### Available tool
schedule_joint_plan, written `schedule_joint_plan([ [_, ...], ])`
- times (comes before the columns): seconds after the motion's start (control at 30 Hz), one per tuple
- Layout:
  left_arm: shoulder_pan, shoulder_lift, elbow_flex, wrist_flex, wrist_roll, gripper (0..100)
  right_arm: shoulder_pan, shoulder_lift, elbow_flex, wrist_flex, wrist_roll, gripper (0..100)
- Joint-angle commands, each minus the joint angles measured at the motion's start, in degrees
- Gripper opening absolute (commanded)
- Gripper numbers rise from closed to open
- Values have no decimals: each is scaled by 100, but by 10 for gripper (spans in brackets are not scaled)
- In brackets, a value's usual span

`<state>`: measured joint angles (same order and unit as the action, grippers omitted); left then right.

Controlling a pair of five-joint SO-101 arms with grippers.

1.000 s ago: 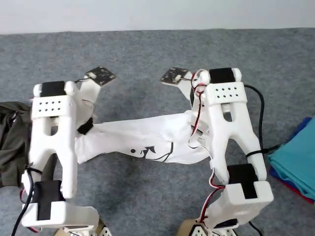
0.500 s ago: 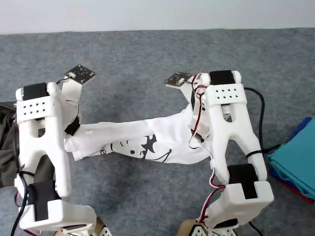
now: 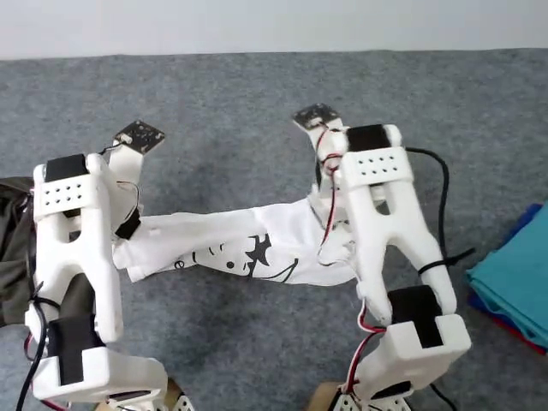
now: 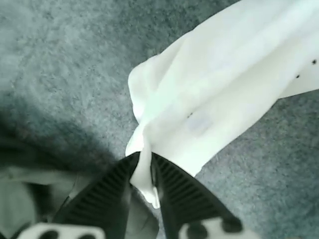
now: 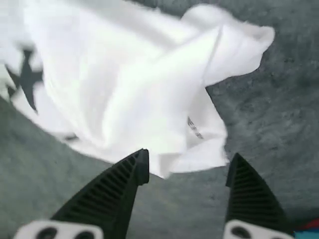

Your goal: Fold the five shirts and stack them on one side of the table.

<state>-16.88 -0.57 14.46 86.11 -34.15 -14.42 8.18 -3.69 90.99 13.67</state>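
The white shirt (image 3: 248, 244) lies stretched across mid-table — its 9 o'clock end pinched tight in the left gripper (image 4: 143, 167). The right gripper (image 5: 189, 162) hangs over the 3 o'clock end, fingers spread wide, holding nothing; a teal stack (image 3: 514, 278) sits farther toward 3 o'clock.

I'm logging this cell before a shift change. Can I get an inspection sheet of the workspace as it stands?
Surface: grey mat.
Job's things: white shirt lies unfolded between the arms; dark shirt is bunched at the left edge; teal stack sits at the right edge, with blue and red cloth under it.
Clutter: nothing seen.
Grippers: left gripper is shut on the white shirt's edge; right gripper is open over its other end.
Cables: red wires and a black cable run along the right arm.
Surroundings: pale wall.
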Motion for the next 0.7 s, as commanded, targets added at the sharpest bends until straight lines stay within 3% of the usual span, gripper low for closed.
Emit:
schedule_joint_plan([
  [0.0,-44,-53,4,-114,0,1,-312,-31,-35,-127,-1257,263],
  [0.57,-26,-79,4,-105,0,1,-356,1763,-800,-75,-1538,258],
  [0.67,-26,-62,4,-105,0,1,-391,1798,-1160,-66,-1530,208],
])
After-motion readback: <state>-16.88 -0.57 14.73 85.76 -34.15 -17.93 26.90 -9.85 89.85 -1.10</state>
